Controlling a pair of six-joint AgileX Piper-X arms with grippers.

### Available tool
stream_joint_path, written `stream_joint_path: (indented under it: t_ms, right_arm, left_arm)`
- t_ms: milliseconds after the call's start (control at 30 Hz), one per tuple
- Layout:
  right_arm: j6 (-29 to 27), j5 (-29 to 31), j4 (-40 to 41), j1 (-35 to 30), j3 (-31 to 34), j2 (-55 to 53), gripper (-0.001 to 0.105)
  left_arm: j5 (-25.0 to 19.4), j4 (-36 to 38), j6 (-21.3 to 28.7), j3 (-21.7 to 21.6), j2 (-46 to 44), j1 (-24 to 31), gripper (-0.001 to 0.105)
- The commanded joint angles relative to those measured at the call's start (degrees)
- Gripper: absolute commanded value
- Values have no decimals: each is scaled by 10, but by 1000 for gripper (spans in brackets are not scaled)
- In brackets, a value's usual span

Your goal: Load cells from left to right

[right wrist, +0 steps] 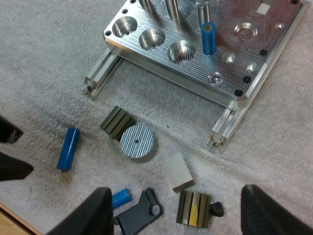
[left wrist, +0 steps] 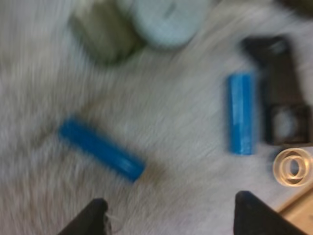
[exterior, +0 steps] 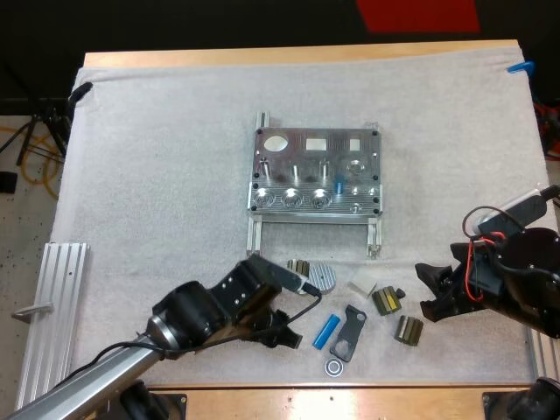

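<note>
One blue cylinder (right wrist: 209,37) stands upright in a socket of the metal fixture (exterior: 315,175), on its front row; in the high view three round sockets to its left are open holes. Two more lie flat on the white mat (exterior: 157,219), on the near side of the fixture. The first loose cylinder (left wrist: 101,155) is just ahead of the left claw (left wrist: 171,220), which is released, its fingers apart and touching nothing. The second loose cylinder (exterior: 326,332) lies just beside a black bracket (exterior: 350,333), with a small ring (exterior: 333,367) near the bracket's end. A ribbed disc (exterior: 323,277) and a pale block (exterior: 360,285) sit between them and the fixture. The right claw (exterior: 435,293) is released too, fingers spread, near two dark ridged blocks (exterior: 386,301). The mat covers the wooden counter (exterior: 262,58)
</note>
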Motion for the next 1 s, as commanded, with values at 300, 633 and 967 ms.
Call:
stream_joint_path:
  t_ms: [300,633,967]
  right_arm:
    - [-1,1,1,2,0,-3,55]
    - [-1,-1,1,1,0,-3,55]
    - [-1,-1,1,1,0,-3,55]
  left_arm:
    - [-4,-150,-57,68,115,-2,54]
    - [-12,-167,-62,68,213,0,53]
    - [-13,-164,-48,51,213,0,2]
